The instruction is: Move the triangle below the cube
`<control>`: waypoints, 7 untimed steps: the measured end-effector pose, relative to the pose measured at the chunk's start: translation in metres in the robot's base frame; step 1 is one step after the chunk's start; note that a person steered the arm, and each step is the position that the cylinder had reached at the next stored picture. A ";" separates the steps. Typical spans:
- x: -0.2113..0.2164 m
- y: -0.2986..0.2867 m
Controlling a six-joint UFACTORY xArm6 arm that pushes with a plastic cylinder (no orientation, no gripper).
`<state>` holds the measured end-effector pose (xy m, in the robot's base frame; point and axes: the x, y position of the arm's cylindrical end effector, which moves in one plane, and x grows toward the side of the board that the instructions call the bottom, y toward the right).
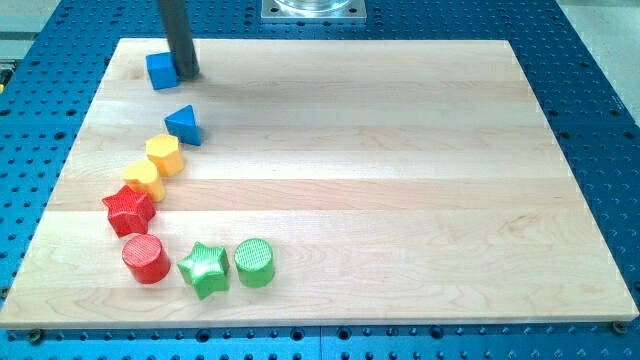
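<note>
A blue cube (pixel 161 70) sits near the board's top left corner. A blue triangle (pixel 183 124) lies just below it and slightly to the right, with a gap between them. My tip (pixel 187 73) rests on the board right beside the cube's right side, above the triangle. The dark rod runs up from the tip and out of the view's top.
Below the triangle a curved row of blocks runs down the left: a yellow hexagon (pixel 164 154), a yellow heart (pixel 143 178), a red star (pixel 128 209), a red cylinder (pixel 146 259), a green star (pixel 204 268), a green cylinder (pixel 254 262). The wooden board (pixel 400 180) lies on a blue perforated table.
</note>
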<state>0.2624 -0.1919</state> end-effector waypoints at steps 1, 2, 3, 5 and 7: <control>0.000 -0.002; 0.013 0.032; 0.056 0.075; 0.132 0.066; 0.110 0.010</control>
<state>0.3722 -0.1815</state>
